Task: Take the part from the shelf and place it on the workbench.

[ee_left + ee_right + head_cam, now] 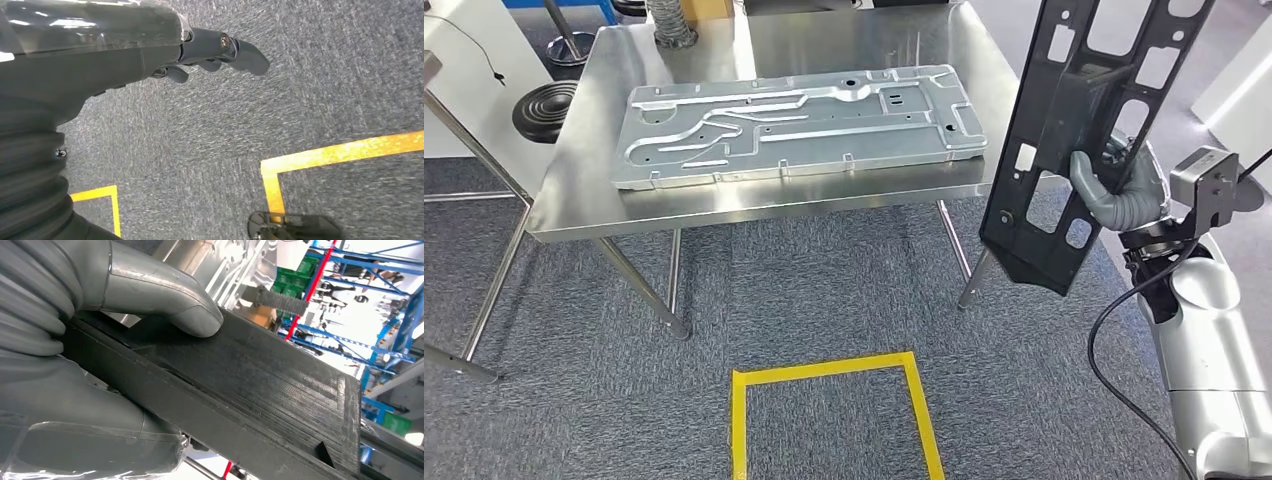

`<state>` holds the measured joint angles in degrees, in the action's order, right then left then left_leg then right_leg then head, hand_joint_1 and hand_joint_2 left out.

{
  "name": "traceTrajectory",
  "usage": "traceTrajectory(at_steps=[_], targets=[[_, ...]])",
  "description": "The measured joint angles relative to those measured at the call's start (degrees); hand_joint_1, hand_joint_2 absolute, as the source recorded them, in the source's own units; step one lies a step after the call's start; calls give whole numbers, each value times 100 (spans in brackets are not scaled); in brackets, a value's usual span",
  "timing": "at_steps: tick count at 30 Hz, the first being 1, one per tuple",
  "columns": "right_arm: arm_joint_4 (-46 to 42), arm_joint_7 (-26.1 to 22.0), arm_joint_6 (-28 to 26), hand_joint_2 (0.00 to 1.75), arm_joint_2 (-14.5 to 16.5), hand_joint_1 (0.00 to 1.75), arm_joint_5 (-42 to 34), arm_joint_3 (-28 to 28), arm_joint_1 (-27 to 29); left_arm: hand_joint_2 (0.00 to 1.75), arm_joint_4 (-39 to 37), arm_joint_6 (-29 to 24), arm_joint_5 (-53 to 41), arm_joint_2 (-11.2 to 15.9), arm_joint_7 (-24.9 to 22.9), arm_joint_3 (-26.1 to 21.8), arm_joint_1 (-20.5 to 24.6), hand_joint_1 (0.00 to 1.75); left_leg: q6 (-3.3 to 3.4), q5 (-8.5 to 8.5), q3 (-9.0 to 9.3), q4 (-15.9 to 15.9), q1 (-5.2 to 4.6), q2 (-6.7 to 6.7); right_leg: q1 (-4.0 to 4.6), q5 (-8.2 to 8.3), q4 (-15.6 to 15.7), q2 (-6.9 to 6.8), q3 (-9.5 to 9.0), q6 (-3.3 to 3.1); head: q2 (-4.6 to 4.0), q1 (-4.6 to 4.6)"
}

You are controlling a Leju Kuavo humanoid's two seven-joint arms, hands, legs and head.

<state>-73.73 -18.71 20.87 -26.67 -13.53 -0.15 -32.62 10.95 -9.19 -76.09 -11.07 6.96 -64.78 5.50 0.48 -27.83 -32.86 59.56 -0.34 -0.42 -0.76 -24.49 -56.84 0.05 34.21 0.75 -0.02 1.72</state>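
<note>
Black and slotted, the part [1074,130] is gripped upright in my right hand [1119,190], off the workbench's [724,215] right edge beside the steel panel [799,125]: fetched, not yet set down; my left hand [215,50] hangs empty.

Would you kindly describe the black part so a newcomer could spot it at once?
Start at the steel workbench, then look past its right end. There the right hand holds the black part up on end in the air. Unlike the silver panel lying flat on the bench, it is dark, upright and full of cut-outs.
</note>
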Motion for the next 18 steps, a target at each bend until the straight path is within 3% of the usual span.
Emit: traceTrajectory(at_steps=[1, 3, 4, 5, 6, 7, 8, 10, 11, 15, 16, 18], targets=[[0, -1, 0, 175, 0, 171, 0, 0, -6, 175, 0, 0, 0, 1, 1, 1, 4, 0, -29, -130, -113, 255, 8, 3, -16, -10, 22, -6, -36, -30, -1, 1], [5, -2, 3, 175, 1, 171, 0, 2, -15, 175, 0, 1, -1, 1, 2, 1, -1, 0, -72, -453, -523, 1046, 39, 6, -6, -47, 22, -12, -77, -69, -1, 1], [11, -2, 9, 175, 2, 171, 0, 3, -16, 175, 0, 1, -1, 1, 2, 1, -8, 0, -89, -547, -722, 1382, 51, 7, -1, -66, 18, -12, -95, -77, -1, 1], [20, -1, 17, 175, 2, 171, 0, 3, -15, 175, 0, 1, -2, 1, 2, 0, -15, 0, -101, -536, -845, 1550, 59, 7, 2, -88, 12, -10, -115, -75, -1, 1], [28, -1, 30, 175, 2, 171, 0, 3, -15, 175, 0, 1, -4, 1, 2, 0, -19, 0, -106, -404, -856, 1484, 64, 8, 2, -111, 3, -6, -138, -67, 0, 1], [36, 0, 44, 175, 2, 171, -1, 3, -15, 175, 0, 1, -5, 1, 4, 0, -19, 0, -101, -176, -752, 1193, 68, 8, 1, -141, -8, -2, -169, -57, 0, 1], [40, 1, 59, 175, 1, 171, -4, 2, -18, 175, 0, 1, -7, 1, 6, 0, -18, 0, -85, 79, -583, 773, 70, 8, 1, -173, -18, 1, -200, -41, 0, 1], [52, -1, 82, 175, -1, 171, -15, 2, -50, 175, 0, 2, -7, 1, 8, 1, -12, 0, -38, 350, -276, 77, 59, 7, 20, -230, -45, 12, -230, 8, -1, 1], [63, -2, 89, 175, -5, 171, -20, 2, -72, 175, 0, 2, -6, 1, 9, 2, -11, 0, -12, 365, -212, -70, 49, 6, 27, -245, -51, 17, -228, 38, -1, 1], [87, -5, 97, 175, -48, 171, -34, 2, -114, 175, 0, -3, -5, 1, 10, -1, -15, 0, 111, 342, -156, -164, 49, 0, 2, -333, -133, 12, -199, 170, 0, 1], [89, -8, 97, 175, -69, 171, -40, 2, -125, 175, 0, -4, -8, 0, 11, 0, -10, 0, 140, 345, -134, -191, 62, 1, -4, -441, -336, 8, -100, 195, 0, 1], [97, -11, 96, 175, -104, 171, -60, 0, -138, 175, 0, -4, -15, -1, 13, 2, -5, 0, 175, 323, -108, -202, 65, 1, -12, -754, -1069, 3, 301, 232, -1, 1]])
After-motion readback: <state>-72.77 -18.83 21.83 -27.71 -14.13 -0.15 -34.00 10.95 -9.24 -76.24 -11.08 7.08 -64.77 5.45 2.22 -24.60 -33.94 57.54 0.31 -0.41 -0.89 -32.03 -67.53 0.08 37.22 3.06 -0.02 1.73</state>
